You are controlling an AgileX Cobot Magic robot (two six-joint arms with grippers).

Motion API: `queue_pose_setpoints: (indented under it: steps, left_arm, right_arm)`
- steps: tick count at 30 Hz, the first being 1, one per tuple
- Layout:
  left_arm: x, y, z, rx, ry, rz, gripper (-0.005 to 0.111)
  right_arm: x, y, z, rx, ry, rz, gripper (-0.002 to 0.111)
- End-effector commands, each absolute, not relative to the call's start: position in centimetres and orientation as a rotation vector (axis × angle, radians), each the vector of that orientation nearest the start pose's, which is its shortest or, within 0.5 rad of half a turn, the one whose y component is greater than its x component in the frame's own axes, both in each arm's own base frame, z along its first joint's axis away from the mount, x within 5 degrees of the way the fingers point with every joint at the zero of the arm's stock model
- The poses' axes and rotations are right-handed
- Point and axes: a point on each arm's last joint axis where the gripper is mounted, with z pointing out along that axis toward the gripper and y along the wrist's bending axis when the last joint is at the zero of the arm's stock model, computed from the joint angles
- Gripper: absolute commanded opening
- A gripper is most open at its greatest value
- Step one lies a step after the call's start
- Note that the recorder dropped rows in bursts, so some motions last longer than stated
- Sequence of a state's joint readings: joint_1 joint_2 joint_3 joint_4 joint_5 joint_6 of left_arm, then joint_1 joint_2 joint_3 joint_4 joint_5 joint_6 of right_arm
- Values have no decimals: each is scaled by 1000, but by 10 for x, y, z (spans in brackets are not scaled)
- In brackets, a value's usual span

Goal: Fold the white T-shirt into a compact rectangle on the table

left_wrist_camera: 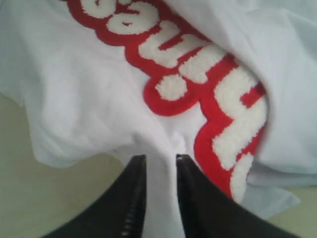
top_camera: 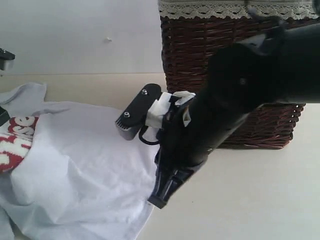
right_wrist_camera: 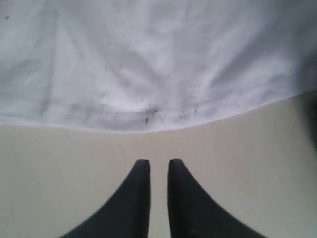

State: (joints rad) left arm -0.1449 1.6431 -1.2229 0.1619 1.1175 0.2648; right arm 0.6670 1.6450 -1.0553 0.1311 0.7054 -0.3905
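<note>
Half-folded shirt [top_camera: 75,165] lies on the bench [top_camera: 240,200]. Left pincer [left_wrist_camera: 161,161] hovers empty over its cloth; right pincer [right_wrist_camera: 154,166], nearly together, empty, hovers beside the hem. A loose pinch could undo the fold.

Bare table [top_camera: 250,200] right of the white T-shirt [top_camera: 85,165]; wicker basket [top_camera: 200,55] blocking the far side.

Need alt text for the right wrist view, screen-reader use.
The right hand, its two dark fingers nearly together with only a narrow gap and nothing between them, hovers over the bare cream table. Just beyond lies the hem of the white T-shirt, wrinkled, with small dark specks near the edge.
</note>
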Motion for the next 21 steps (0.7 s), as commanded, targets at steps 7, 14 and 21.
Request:
queue_pose_setpoints:
  steps: [7, 14, 21]
  left_arm:
    - [314, -25, 255, 560, 2834, 155, 60]
    - [313, 57, 201, -290, 2944, 332, 21]
    - [323, 49, 157, -207, 2936, -223, 0]
  right_arm:
    - [287, 234, 182, -1232, 2487, 232, 0]
    - [290, 237, 161, -1244, 2532, 225, 0]
    - [295, 240, 161, -1208, 2483, 233, 0]
